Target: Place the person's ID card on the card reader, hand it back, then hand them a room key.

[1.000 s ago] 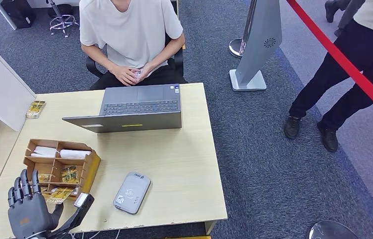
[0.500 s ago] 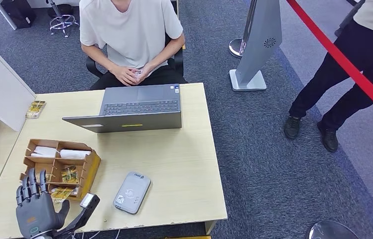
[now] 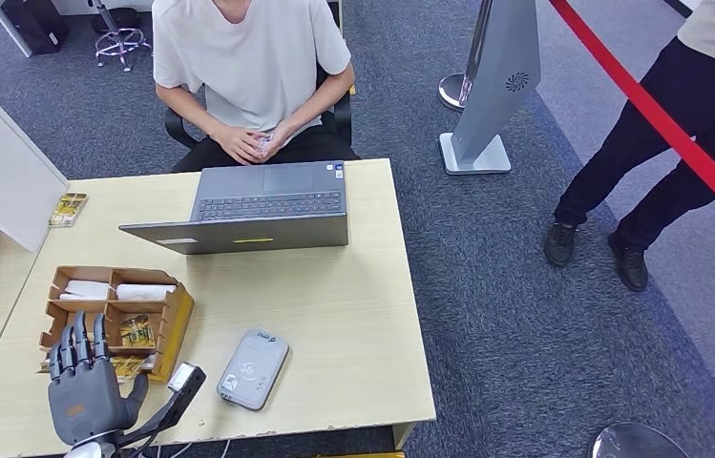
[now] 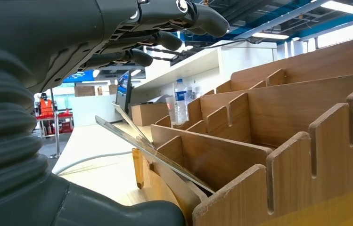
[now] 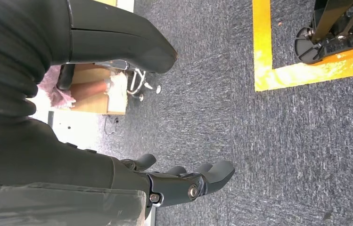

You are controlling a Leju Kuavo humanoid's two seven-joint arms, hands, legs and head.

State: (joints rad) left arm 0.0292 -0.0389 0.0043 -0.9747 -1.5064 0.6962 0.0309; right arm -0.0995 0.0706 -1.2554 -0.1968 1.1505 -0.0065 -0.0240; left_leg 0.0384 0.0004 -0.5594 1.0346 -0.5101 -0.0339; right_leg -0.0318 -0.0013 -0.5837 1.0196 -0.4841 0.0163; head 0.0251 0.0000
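- Wooden organiser (image 3: pixel 174 315) sits at the table's left, its compartments holding white rolls at the back and yellow-printed room key cards (image 3: pixel 134 332) nearer the front. More of those cards lie at its front edge.
- Just before the organiser, the left hand (image 3: pixel 86 386) stands with its fingers straight and apart, thumb (image 3: pixel 181 384) stretched out toward the card reader, holding nothing. Over the last second it has travelled forward and to the right along the table's near edge, so its fingertips now overlap the organiser's front compartments. The left wrist view looks along the slotted dividers (image 4: pixel 240 141) from close by, with a clear sheet leaning among them.
- Right of the hand lies the grey card reader (image 3: pixel 253 368), flat on the table (image 3: pixel 334 305), with no card on it.
- Behind it, an open laptop (image 3: pixel 258 215) faces the seated person (image 3: pixel 248 57), whose hands are together in the lap around something small; I cannot tell whether it is the ID card.
- My judgement: with the reader bare and the hand closing on the key cards, the room-key step looks in hand, and the pick is not yet made.
- Beside the table, the right hand (image 5: pixel 184 181) hangs over the carpet, fingers loosely apart and empty.
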